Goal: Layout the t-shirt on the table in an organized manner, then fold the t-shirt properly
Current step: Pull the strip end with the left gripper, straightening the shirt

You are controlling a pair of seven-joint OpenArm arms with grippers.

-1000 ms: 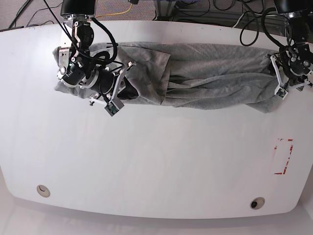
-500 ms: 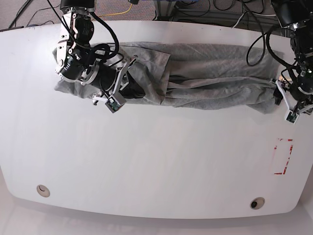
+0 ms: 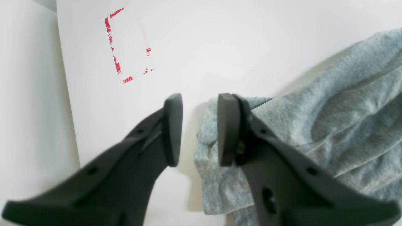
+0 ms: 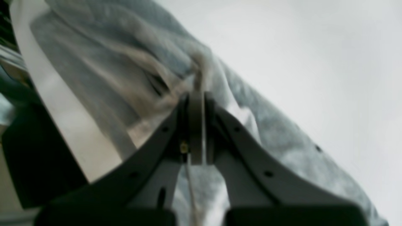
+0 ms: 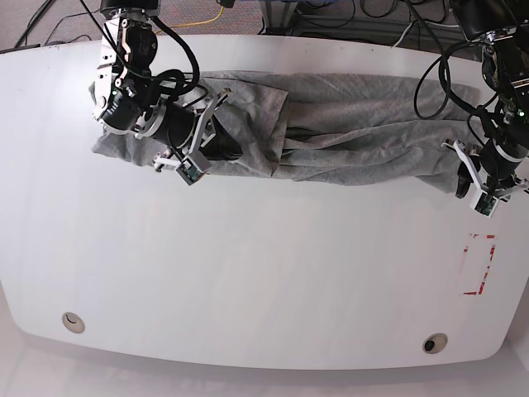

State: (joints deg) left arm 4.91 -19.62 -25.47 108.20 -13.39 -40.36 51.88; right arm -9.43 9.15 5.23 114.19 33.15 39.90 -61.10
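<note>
On the white table (image 5: 264, 273) the grey t-shirt (image 5: 355, 132) lies bunched along the far edge, the right gripper (image 4: 197, 125) clamped on its fabric, the left gripper (image 3: 196, 130) parted at its corner, gripping nothing.

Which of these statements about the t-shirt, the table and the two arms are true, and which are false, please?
1. The t-shirt lies bunched in a long strip near the table's far edge. True.
2. The left gripper has its jaws pressed together. False: a gap shows between them, with the shirt's edge beside one jaw.
3. The right gripper has its jaws shut on grey fabric. True.
4. The red outline is covered by the shirt. False: it lies bare.
</note>
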